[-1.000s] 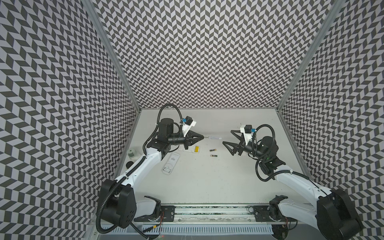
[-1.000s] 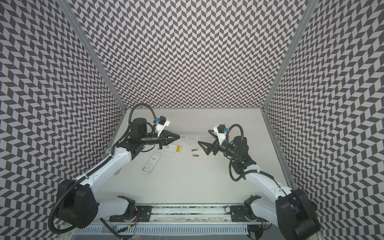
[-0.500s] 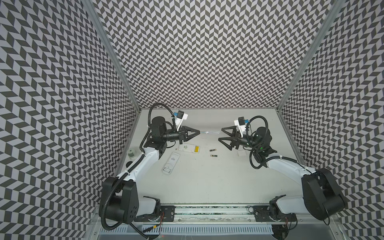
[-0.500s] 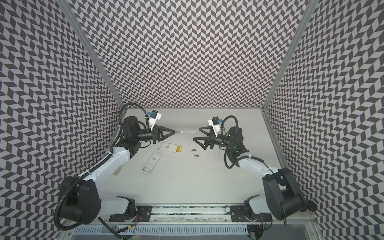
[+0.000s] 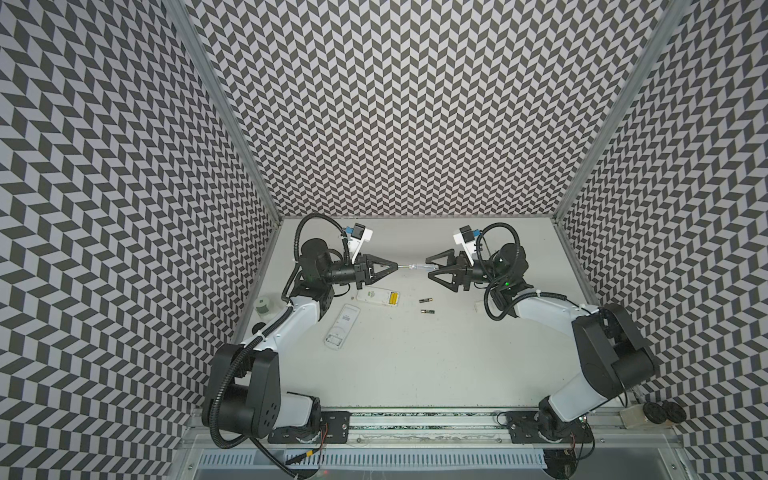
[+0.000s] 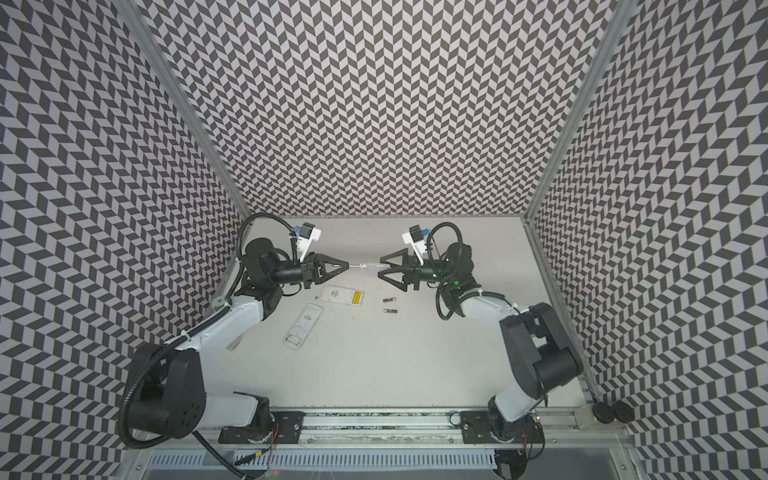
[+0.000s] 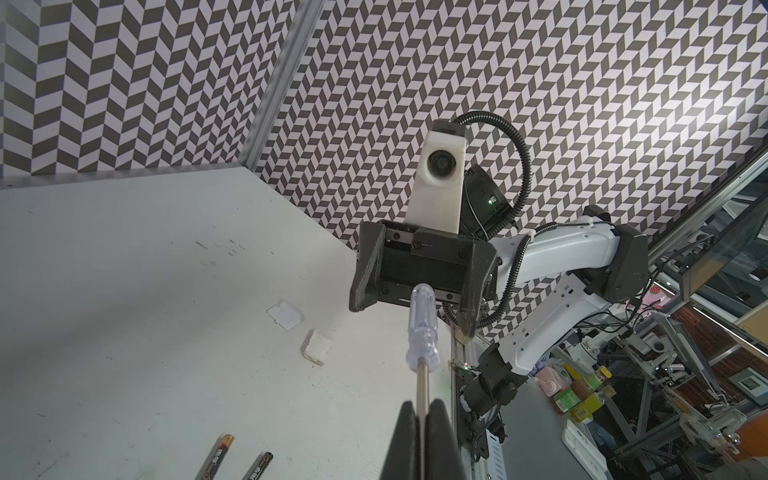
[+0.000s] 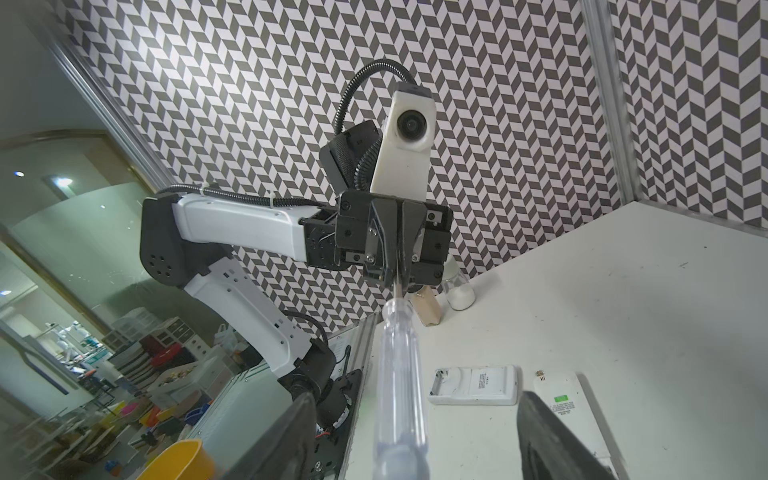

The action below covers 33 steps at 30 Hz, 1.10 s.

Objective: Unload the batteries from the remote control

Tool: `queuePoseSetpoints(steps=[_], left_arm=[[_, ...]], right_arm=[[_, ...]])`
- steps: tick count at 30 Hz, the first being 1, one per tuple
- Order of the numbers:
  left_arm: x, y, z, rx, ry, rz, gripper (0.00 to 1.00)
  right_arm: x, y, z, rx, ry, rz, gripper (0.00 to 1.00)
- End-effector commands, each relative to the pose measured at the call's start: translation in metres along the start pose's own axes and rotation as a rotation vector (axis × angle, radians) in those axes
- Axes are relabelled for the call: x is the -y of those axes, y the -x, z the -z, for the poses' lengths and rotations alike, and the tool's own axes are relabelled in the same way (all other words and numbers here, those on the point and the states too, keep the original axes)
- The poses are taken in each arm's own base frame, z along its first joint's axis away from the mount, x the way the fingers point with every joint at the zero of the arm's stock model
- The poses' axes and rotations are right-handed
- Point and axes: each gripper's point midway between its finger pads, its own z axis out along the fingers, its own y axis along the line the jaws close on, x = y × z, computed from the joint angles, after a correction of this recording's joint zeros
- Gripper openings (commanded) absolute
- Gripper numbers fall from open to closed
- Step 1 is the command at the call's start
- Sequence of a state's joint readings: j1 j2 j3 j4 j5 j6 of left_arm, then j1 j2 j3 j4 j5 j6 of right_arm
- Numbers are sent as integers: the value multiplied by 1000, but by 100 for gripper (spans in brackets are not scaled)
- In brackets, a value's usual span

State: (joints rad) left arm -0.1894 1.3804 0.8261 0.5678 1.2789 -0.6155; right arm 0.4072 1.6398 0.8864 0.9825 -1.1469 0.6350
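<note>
In both top views we've got the left jaws clamped on the thin metal screwdriver with clear handle (image 5: 411, 267), held level above the far part of the white worktop (image 5: 415, 365). The right jaws stand apart around its handle. Two black batteries with gold ends (image 5: 425, 299) lie loose mid-worktop, and two yellow batteries (image 5: 394, 298) sit inside the white remote control (image 5: 372, 296) to their left. From the left wrist, we see the jaws pinching the shaft. From the right wrist, the handle sits between parted jaws and touches neither.

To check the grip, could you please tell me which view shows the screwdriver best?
The left wrist view: the screwdriver is sharp, shaft clamped in the left hand. The right wrist view shows mostly its blurred handle; both top views show it tiny.
</note>
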Motion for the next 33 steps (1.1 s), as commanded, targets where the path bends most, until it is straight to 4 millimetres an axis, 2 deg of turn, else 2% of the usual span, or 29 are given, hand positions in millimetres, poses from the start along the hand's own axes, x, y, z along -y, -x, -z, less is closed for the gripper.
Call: queuePoseSetpoints(steps=[1,4,6,9,11,15,20,23,25,28,30,33], left_arm=[[3,0,-2,-10,-24,-21,0],[2,3,-3,-10,-25,-18,0],[0,0,-3,-15,-27,-8,0],[-2,-3,-4,-18,-26,1,0],[-3,-1,-5,-20,-26,1,0],[-5,-6,-7,-32,-27,11,0],[-5,-3,-7,-33,-26,16,0],[-6,-7,-7,-35,-24,15,0],[-6,-5,-8,-33,-22,15,0],[-6,1,-9,-33,-27,7,0],[-6,-1,-10,-39,-33,6,0],[-5,1,-11,-39,-35,3,0]], right_arm=[[-14,9,-9,4,92,34,67],[-22,4,-13,32,151,52,55],[-27,3,-11,58,180,72,54],[-23,1,-12,75,186,72,53],[-23,-2,-16,57,205,78,48],[-21,-3,-18,62,194,100,47],[-9,-5,-18,51,94,174,44],[10,-11,-26,-30,-32,268,48],[14,-13,-27,-65,-53,280,48],[4,-11,-24,-26,-42,346,46],[-4,-11,-25,-12,-18,391,41],[-13,-11,-23,26,21,419,40]])
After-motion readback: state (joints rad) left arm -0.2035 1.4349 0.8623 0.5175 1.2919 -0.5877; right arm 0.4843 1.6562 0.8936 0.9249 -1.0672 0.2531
